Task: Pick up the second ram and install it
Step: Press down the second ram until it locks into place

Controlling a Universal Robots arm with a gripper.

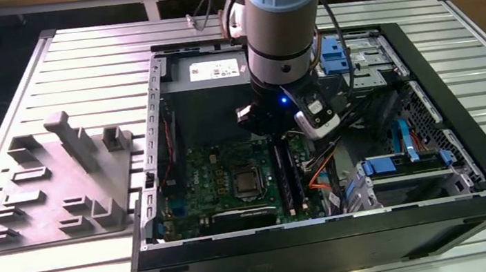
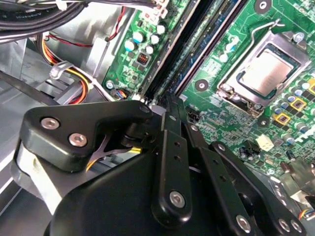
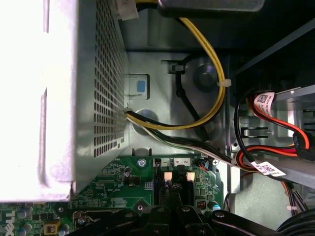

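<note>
A black claw [image 2: 170, 110] hangs over a green motherboard [image 1: 221, 180] inside a black computer case [image 1: 331, 250], beside a grey moulded tray [image 1: 55, 194] on a silver ribbed bench [image 1: 86, 65], with yellow, red and black cables [image 3: 206, 83].

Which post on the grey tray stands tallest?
The post at the grey tray's far end, toward the exterior view's left. It rises well above the shorter post beside it and the low blocks in front.

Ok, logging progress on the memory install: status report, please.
Black gripper down inside the open black computer case, over the long black memory sockets on the green motherboard. Fingers shut, holding nothing. Yellow and black cables nearby.
</note>
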